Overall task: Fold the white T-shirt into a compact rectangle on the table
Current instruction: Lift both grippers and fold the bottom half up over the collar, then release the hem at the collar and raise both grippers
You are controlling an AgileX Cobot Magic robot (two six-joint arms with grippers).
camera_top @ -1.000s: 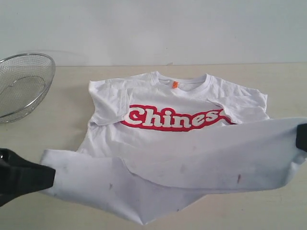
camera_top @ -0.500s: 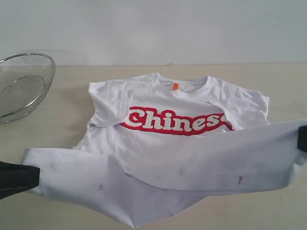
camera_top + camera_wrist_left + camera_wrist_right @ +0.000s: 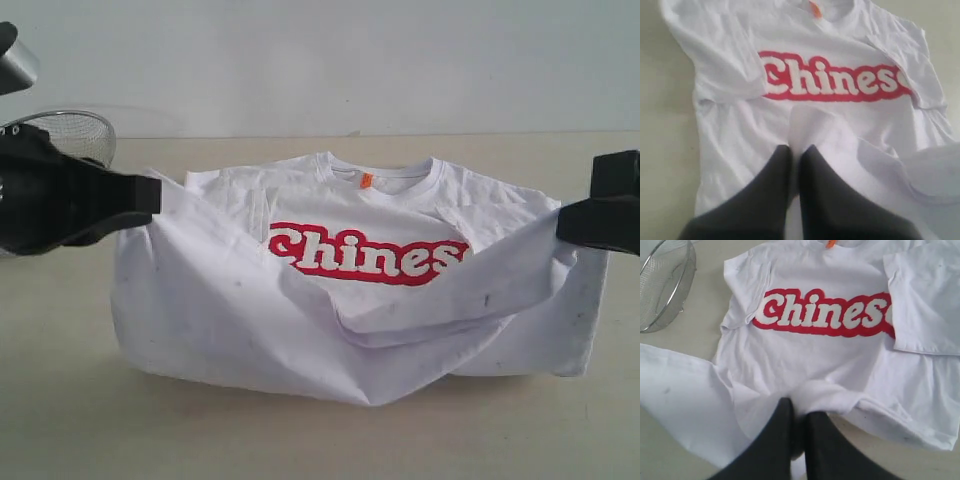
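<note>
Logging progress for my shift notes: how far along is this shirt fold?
Done: both sleeves of the white T-shirt lie folded inward. In hand: the left gripper and right gripper each pinch the hem, lifted off the table, lettering uncovered. Left: lay the hem toward the collar, then probably fold again into a compact rectangle.

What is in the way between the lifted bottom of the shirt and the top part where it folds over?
Nothing visible. The left gripper and right gripper both pinch the white T-shirt by its hem, held above the table. The lettering lies bare, and the wire basket sits off to the left side.
</note>
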